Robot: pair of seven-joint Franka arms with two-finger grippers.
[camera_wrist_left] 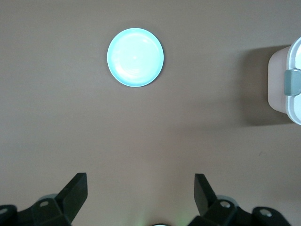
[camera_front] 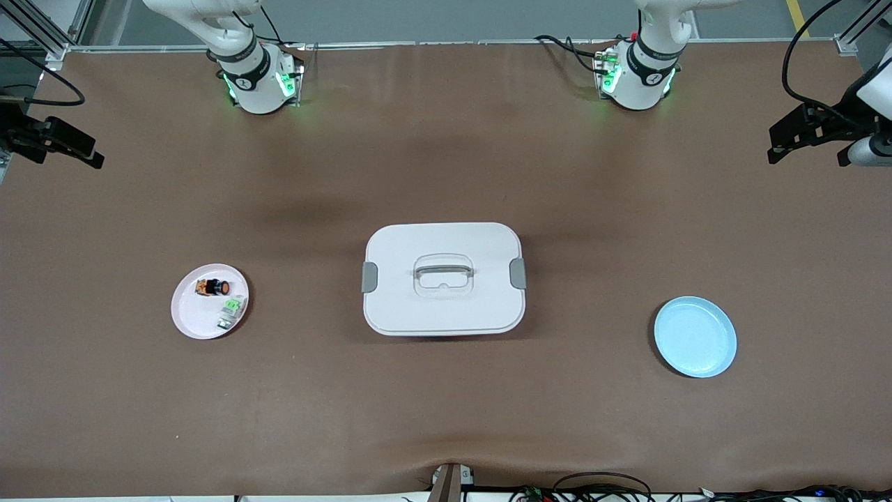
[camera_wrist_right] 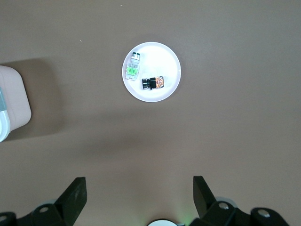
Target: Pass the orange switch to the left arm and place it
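Note:
The orange switch (camera_front: 212, 286) lies on its side on a pale pink plate (camera_front: 195, 317) toward the right arm's end of the table; it also shows in the right wrist view (camera_wrist_right: 153, 83) on that plate (camera_wrist_right: 162, 59). The white box (camera_front: 443, 279) stands in the middle of the table. My right gripper (camera_wrist_right: 139, 181) is open and empty, high over the bare table near the plate. My left gripper (camera_wrist_left: 140, 178) is open and empty, high over the table near a light blue plate (camera_wrist_left: 135, 57). The arms' bases (camera_front: 254, 77) (camera_front: 637, 73) and both grippers show in the front view.
A green-and-white switch (camera_front: 231, 312) shares the pink plate, nearer to the front camera. The empty blue plate (camera_front: 695, 337) lies toward the left arm's end. My black grippers (camera_front: 49, 139) (camera_front: 815, 129) stick in at both ends. An edge of the box shows in both wrist views (camera_wrist_left: 287, 80) (camera_wrist_right: 11, 101).

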